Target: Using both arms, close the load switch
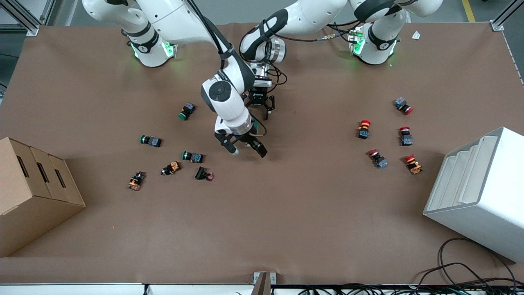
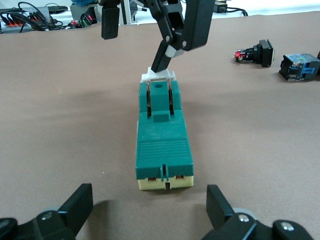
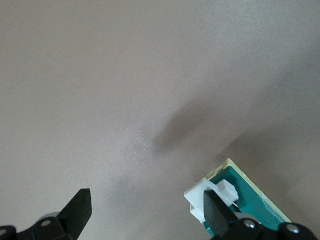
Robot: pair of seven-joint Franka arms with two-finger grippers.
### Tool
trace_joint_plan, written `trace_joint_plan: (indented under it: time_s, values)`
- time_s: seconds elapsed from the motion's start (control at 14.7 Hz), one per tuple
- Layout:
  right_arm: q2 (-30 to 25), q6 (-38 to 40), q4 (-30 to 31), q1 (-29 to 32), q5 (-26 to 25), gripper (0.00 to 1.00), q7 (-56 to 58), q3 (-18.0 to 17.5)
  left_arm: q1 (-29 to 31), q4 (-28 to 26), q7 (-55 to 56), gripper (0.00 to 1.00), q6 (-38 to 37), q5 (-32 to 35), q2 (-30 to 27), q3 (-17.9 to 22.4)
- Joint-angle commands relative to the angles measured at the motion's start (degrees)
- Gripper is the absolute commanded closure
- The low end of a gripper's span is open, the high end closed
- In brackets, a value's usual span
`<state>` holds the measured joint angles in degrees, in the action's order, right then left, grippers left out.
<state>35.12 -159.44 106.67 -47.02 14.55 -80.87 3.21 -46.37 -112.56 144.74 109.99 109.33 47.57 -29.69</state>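
I'm watching both arms meeting over the middle of the counter (image 1: 286,213). The load switch (image 2: 163,135) is lying flat on the brown surface there, between the group of green-capped push buttons (image 1: 192,156) toward the right arm's end and the group of red-capped push buttons (image 1: 364,129) toward the left arm's end. In the front view it is mostly hidden under the right arm's wrist, with only a sliver of green showing (image 1: 254,124).

The right tool (image 1: 245,149) is hanging low over the end of the switch that lies nearer the front camera. Its fingers are spread apart and grasping nothing. In the left wrist view one of its fingers (image 2: 167,50) is reaching down to the white lever piece (image 2: 159,76) and appears to be touching it; the right wrist view shows that same white piece (image 3: 210,197) just beside one finger.

The left tool (image 1: 260,107) is sitting over the switch's other end, the cream-coloured base end (image 2: 165,182). Its fingers (image 2: 75,205) are also released, standing wide on either side of the switch and clear of it.

A cardboard box (image 1: 28,192) is resting at the right arm's end of the counter, and a white stepped bin (image 1: 479,192) at the left arm's end.
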Motion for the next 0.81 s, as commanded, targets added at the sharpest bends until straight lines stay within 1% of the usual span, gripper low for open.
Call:
trace_joint_plan:
  time_s: [0.0, 0.2, 0.48, 0.61, 0.75]
  values:
    - [1.4, -0.3, -1.6, 0.5, 0.0, 0.0, 0.4, -0.7, 0.8, 1.0, 0.0, 0.0, 0.2, -0.1, 1.0, 0.2]
    - [2.5, -0.5, -1.6, 0.4, -0.2, 0.0, 0.4, -0.6, 0.8, 1.2, -0.1, 0.01, 0.2, -0.1, 1.0, 0.2]
    - [2.1, 0.3, -2.5, 0.8, -0.2, 0.0, 0.7, -0.5, 0.8, 1.2, -0.1, 0.01, 0.2, -0.1, 0.9, 0.2]
    - [1.6, 2.5, -3.1, 2.6, -0.1, 0.0, 2.0, -0.5, 1.1, 1.1, -0.1, 0.01, 0.2, -0.1, 1.0, 0.2]
    - [-0.9, 8.1, -3.9, 4.5, -0.1, 0.0, 4.4, -0.5, 1.2, 1.1, -0.1, 0.01, 0.2, -0.1, 0.9, 0.2]
